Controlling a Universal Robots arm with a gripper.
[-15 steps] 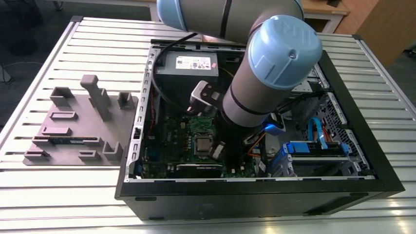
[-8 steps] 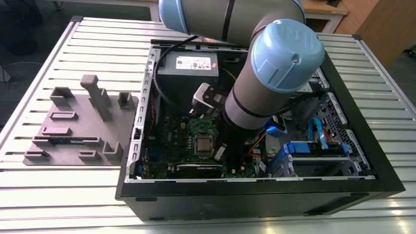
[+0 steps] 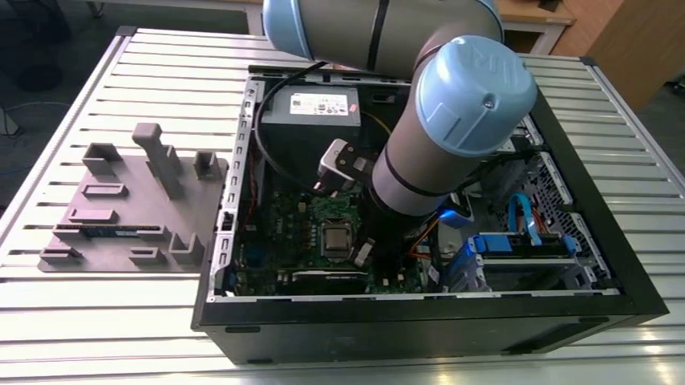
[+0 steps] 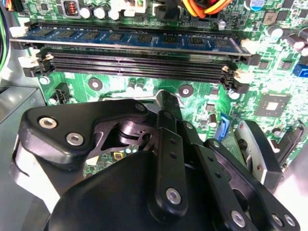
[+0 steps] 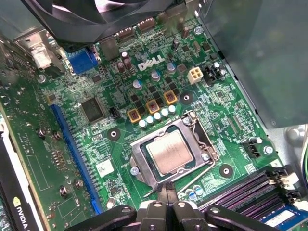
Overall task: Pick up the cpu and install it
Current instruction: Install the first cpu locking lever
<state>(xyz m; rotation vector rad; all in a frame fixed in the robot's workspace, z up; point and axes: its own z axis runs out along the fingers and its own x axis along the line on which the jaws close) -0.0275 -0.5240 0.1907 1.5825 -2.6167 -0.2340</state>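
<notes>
The cpu (image 5: 169, 151) lies flat inside the dark metal-framed socket (image 5: 139, 166) of the green motherboard (image 5: 231, 120), silver top facing up. No writing can be made out on its lid. In the exterior view the cpu (image 3: 335, 237) shows as a pale square near the middle of the board, inside the open black computer case (image 3: 428, 317).

The gripper (image 5: 166, 192) hangs just beside the socket's edge, fingers pressed together and holding nothing. In the second wrist view the gripper (image 4: 166, 108) has its black linkages spread over the board, with its tips drawn to a single narrow point.

Printed matter is plentiful. White lettering sits on the motherboard above the socket in the first wrist view, and fine white component markings run all across the green surface. A graphics card (image 5: 14, 207) at the board's edge carries a small logo. The grey power supply (image 3: 321, 120) at the back of the case bears a white label (image 3: 321, 103) with dark print and a red patch.

A blue memory stick (image 4: 134, 38) stands in one slot, with empty black slots (image 4: 139, 65) beside it. A grey parts tray (image 3: 128, 208) rests on the slatted table (image 3: 107, 321), at the exterior view's left of the case.
</notes>
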